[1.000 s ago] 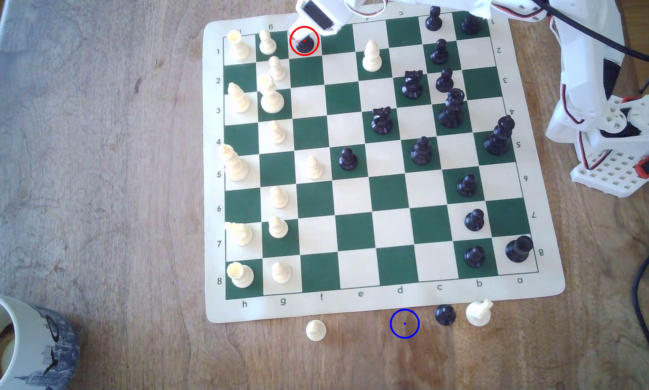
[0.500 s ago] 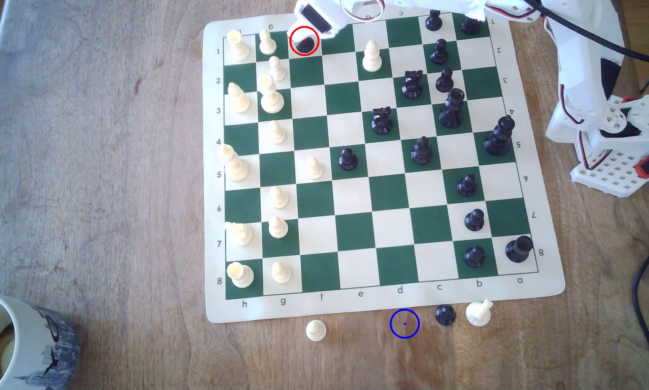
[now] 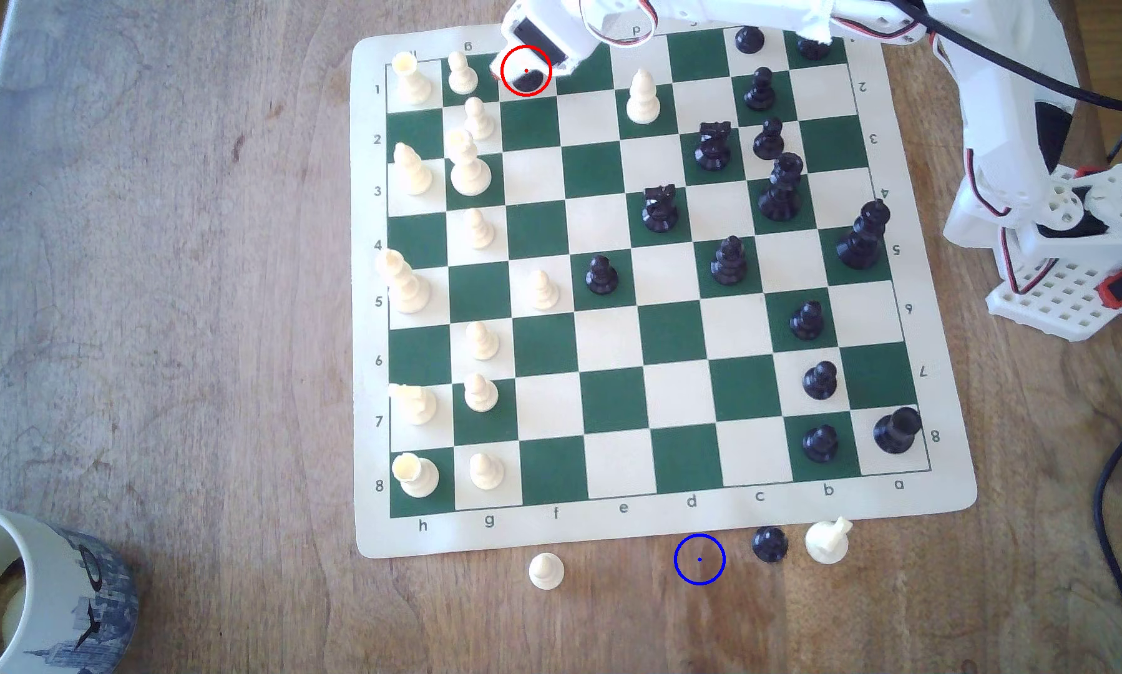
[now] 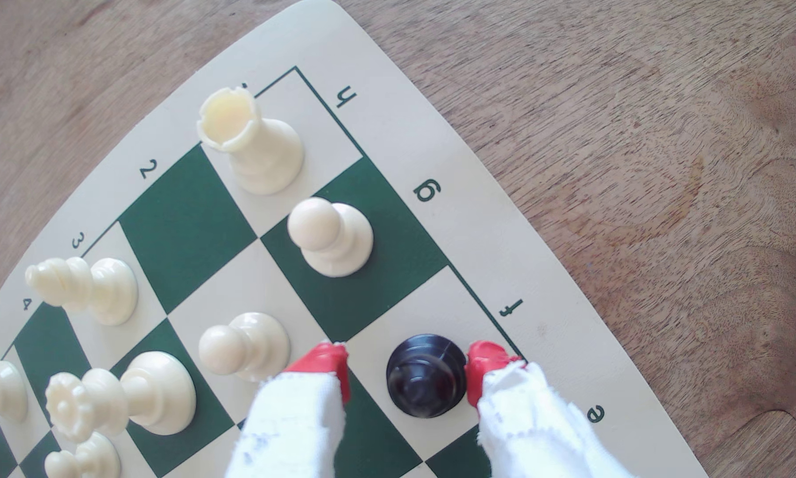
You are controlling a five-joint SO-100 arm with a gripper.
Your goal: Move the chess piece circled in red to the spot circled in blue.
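White cloth-wrapped, red-tipped gripper (image 4: 407, 367) straddles the glossy black pawn (image 4: 426, 376) standing on the cream f1 square, jaws wide, one tip touching its base, the other apart — apparently staged for closing, blue ring (image 3: 699, 559) on desk well apart.

Exterior view overhead, far; wrist view close; both share chessboard (image 3: 643, 291) corner.

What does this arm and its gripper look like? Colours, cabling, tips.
The arm is white printed plastic with black servo blocks showing at the joints. Thin red, white and black wires loop along it, plus a thicker black cable. Its base is a white perforated plate with a red-orange clamp. The gripper has two white fingers wrapped in frayed white fabric, each ending in a red tip.
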